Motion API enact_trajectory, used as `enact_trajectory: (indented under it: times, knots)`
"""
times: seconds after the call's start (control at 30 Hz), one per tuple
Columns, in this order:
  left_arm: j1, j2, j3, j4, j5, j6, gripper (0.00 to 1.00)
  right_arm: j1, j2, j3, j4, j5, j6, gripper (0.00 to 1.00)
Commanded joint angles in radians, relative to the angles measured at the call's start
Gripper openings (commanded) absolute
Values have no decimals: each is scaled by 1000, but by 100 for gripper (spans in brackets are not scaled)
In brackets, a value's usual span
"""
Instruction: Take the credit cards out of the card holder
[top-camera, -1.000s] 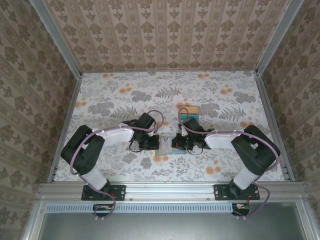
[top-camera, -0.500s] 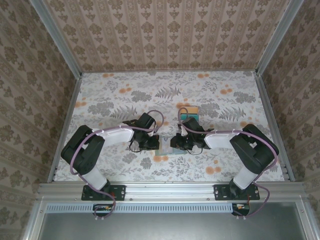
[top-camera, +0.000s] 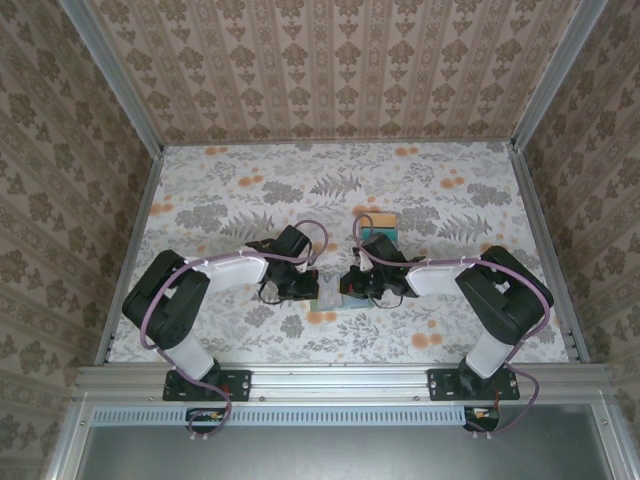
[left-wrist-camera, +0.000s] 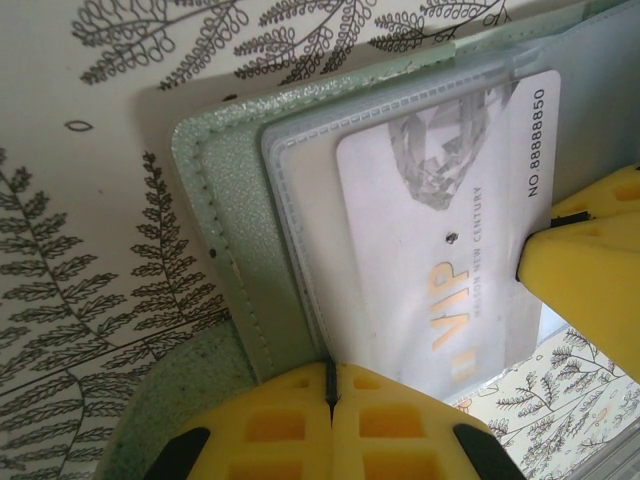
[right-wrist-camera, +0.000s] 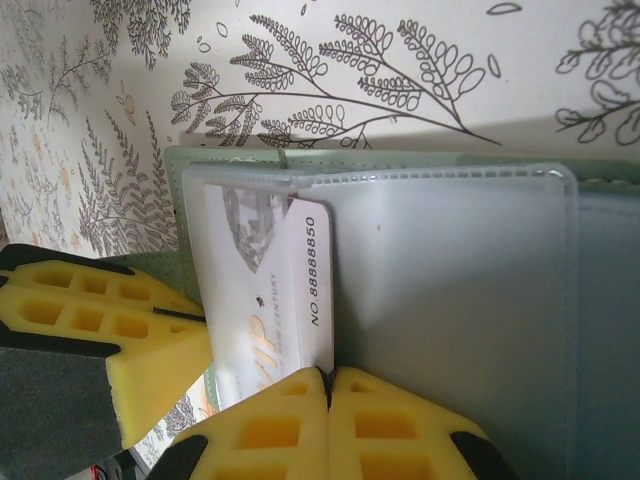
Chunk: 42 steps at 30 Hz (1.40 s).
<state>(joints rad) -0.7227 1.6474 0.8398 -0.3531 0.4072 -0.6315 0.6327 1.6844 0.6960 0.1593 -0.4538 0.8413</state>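
The sage-green card holder (top-camera: 331, 292) lies open on the table between both grippers. In the left wrist view its green cover (left-wrist-camera: 235, 200) carries a clear sleeve with a pale grey VIP credit card (left-wrist-camera: 440, 230) partly slid out of it. My left gripper (left-wrist-camera: 330, 385) is shut on the holder's near edge, at the sleeve seam. My right gripper (right-wrist-camera: 326, 385) is shut on the corner of the grey card (right-wrist-camera: 265, 270), beside the sleeve (right-wrist-camera: 450, 300). In the top view the left gripper (top-camera: 316, 288) and right gripper (top-camera: 346, 288) face each other across the holder.
An orange and teal stack of cards (top-camera: 378, 226) lies just behind the right gripper. The floral tablecloth (top-camera: 250, 190) stretches wide beyond the arms. Metal rails (top-camera: 135, 240) and patterned walls bound the table on the left, right and back.
The right arm has edged a little to the left, closer over the holder. The left arm and the holder have stayed in place.
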Motion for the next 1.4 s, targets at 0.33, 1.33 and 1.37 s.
enact_trajectory:
  times: [0.33, 1.33, 1.37]
  knots:
    - [2, 42, 5, -37, -6, 41, 0, -107, -153, -61, -154, 28, -98, 0]
    - [131, -139, 153, -38, 92, 110, 49, -137, -322, 531, -1010, 378, -1161, 0]
    - [143, -154, 150, -34, 90, 101, 56, -132, -309, 549, -1023, 396, -1195, 0]
